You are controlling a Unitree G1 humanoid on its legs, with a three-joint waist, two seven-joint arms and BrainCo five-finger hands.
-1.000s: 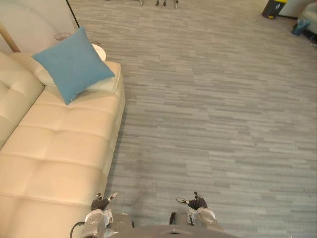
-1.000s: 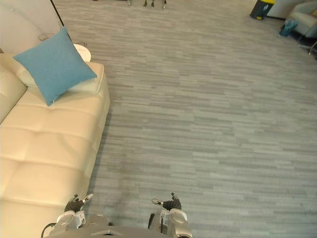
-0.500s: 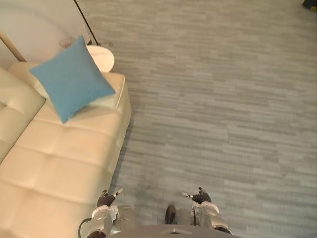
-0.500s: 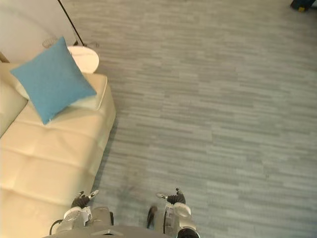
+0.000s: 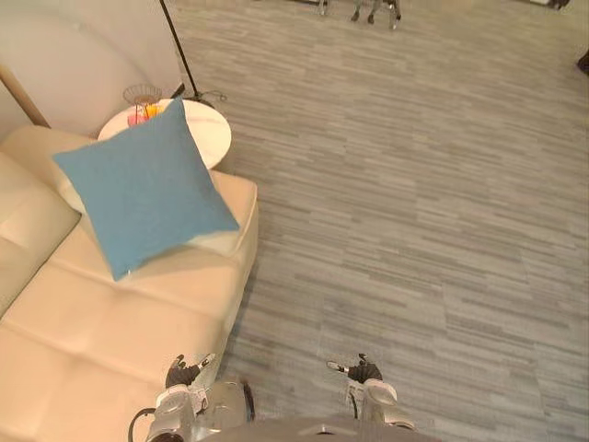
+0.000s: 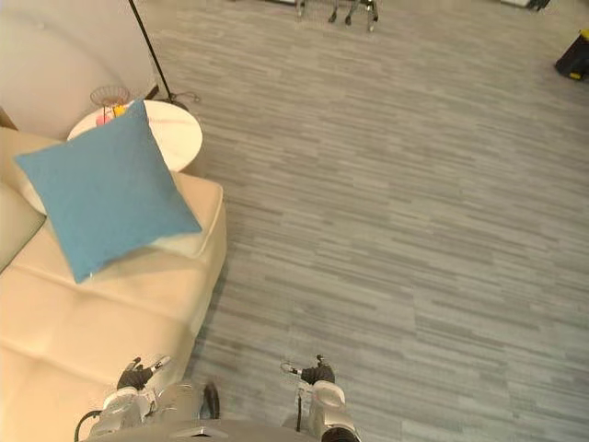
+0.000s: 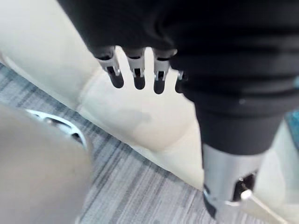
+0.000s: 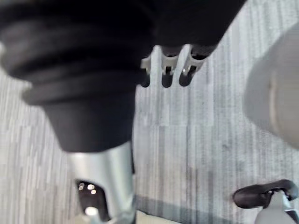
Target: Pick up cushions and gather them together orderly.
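Your left hand (image 5: 187, 372) and right hand (image 5: 361, 370) hang relaxed and empty, while the blue cushion (image 5: 143, 189) leans on a cream cushion (image 5: 219, 242) well ahead of the left hand, at the sofa's (image 5: 110, 322) far end. A reach from here would likely fall short. A wide lift could strike the wire basket (image 5: 140, 96) on the round tabletop (image 5: 210, 136) or the lamp pole (image 5: 179, 48) just beyond the cushion.

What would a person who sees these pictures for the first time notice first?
The blue square fabric cushion stands out, resting at the far end of the cream leather sofa. Behind it stands a round white side table. The left hand and right hand hang low, empty.
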